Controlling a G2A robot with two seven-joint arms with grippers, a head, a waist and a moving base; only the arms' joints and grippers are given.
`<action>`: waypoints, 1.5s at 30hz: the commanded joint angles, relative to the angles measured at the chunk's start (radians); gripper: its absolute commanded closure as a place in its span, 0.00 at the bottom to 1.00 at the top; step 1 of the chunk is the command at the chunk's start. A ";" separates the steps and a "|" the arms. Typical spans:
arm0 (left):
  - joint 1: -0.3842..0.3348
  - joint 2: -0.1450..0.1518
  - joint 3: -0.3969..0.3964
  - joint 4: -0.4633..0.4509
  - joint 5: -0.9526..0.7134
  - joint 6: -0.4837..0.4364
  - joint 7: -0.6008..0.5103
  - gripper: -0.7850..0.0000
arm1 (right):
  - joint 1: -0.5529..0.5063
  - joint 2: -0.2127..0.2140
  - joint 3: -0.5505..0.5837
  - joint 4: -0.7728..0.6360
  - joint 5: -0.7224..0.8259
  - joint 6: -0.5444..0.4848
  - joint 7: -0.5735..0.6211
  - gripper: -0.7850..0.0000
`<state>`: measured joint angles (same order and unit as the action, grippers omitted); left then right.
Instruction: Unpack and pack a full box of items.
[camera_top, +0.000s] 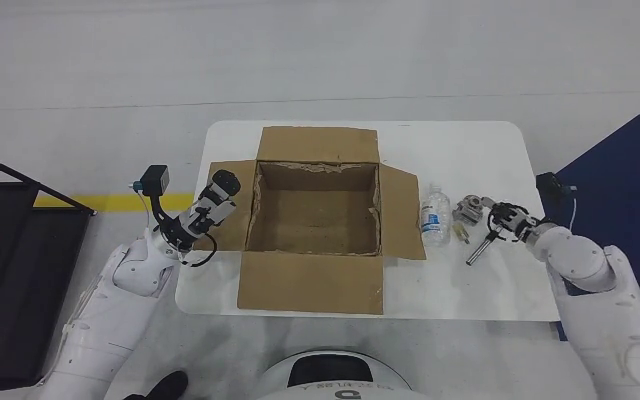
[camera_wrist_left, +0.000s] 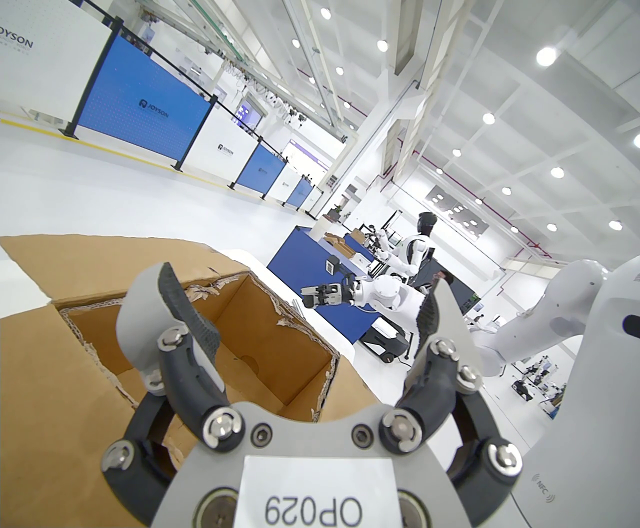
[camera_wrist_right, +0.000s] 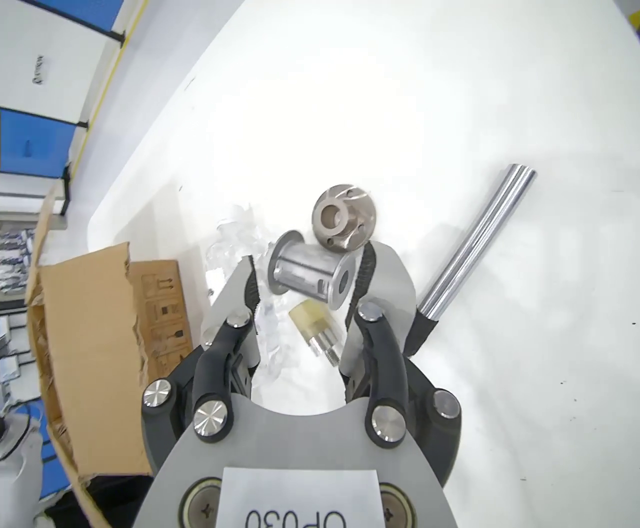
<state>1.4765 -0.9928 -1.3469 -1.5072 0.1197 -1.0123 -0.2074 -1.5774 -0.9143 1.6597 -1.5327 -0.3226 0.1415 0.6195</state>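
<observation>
An open cardboard box (camera_top: 310, 282) sits mid-table with its flaps spread and its inside bare. To its right lie a clear plastic bottle (camera_top: 435, 213), a cluster of metal parts (camera_top: 466, 212) and a steel rod (camera_top: 479, 248). My right gripper (camera_wrist_right: 307, 272) is low over the parts, open. Its fingers (camera_wrist_right: 367, 270) flank a flanged metal spool (camera_wrist_right: 305, 275), with a small gap on one side. A round hub (camera_wrist_right: 345, 217), a brass fitting (camera_wrist_right: 317, 330) and the rod (camera_wrist_right: 475, 245) lie close by. My left gripper (camera_wrist_left: 300, 300) hangs open and empty by the box's left flap (camera_top: 232, 225).
The white table (camera_top: 470, 150) has bare room behind the parts and along its right end. A blue surface (camera_top: 600, 170) lies off the right edge. Beyond the left edge are a dark frame (camera_top: 20, 230) and a yellow floor line (camera_top: 100, 202).
</observation>
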 joint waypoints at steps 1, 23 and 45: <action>0.000 0.000 0.000 0.000 0.000 0.000 0.000 0.00 | 0.009 -0.001 -0.021 -0.004 -0.031 0.021 0.000 0.00; 0.000 0.000 0.000 0.000 0.000 0.000 0.000 0.00 | 0.063 -0.021 -0.196 -0.036 -0.310 0.178 0.033 0.00; 0.000 0.000 0.000 0.000 0.000 0.000 0.000 0.00 | 0.120 -0.035 -0.205 0.035 -0.326 0.152 0.077 1.00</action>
<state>1.4765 -0.9928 -1.3469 -1.5072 0.1197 -1.0123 -0.2074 -1.4576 -0.9494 1.4499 -1.5007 -0.6531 0.2970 0.6981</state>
